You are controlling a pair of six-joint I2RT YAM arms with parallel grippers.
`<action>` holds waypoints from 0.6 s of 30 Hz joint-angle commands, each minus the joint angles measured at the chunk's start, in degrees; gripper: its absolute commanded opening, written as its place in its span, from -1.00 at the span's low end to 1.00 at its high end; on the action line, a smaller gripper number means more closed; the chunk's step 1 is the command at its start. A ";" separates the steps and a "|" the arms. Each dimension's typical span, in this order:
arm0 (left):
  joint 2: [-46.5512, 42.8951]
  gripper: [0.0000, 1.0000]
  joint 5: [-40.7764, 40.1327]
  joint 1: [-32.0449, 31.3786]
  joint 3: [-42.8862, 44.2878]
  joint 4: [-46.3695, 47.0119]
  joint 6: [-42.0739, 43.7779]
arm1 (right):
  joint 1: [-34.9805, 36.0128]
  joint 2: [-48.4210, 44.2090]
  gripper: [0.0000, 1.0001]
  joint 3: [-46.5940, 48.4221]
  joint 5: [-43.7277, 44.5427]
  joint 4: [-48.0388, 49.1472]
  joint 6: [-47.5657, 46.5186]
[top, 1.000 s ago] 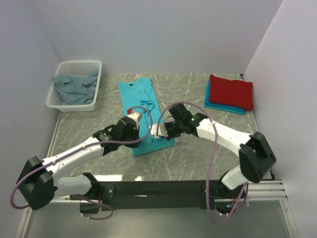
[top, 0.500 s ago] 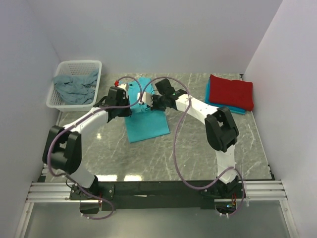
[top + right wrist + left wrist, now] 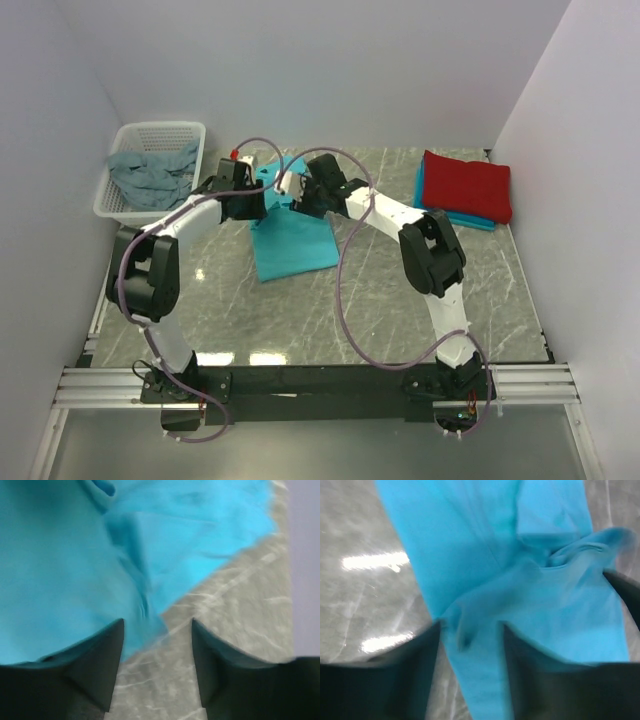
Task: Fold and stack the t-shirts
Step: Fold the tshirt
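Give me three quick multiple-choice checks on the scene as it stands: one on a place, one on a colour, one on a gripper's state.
1. Where is the grey-blue shirt?
A. in the white basket
B. draped over an arm
C. at the near table edge

2. What colour is the top shirt of the far-right stack?
A. red
B. white
C. black

3. How does the right gripper stand?
A. shut on cloth
B. open
C. out of every view

Answers:
1 A: the grey-blue cloth lies bunched inside the basket.
2 A: the red shirt lies on a turquoise-blue one.
3 B: its wrist view shows the fingers apart, with bare table between them.
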 commanded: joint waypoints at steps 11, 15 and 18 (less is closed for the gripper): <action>-24.54 0.47 10.09 3.38 -9.42 14.34 19.59 | -8.62 -14.34 0.31 -7.42 -16.29 5.57 2.26; -36.08 0.38 23.76 -2.83 -26.55 16.83 42.21 | -11.36 -25.35 0.41 -23.46 -36.02 -7.66 -25.46; -40.93 0.22 25.98 -10.47 -33.25 9.28 55.08 | -9.71 -30.63 0.50 -32.45 -34.03 -10.57 -36.65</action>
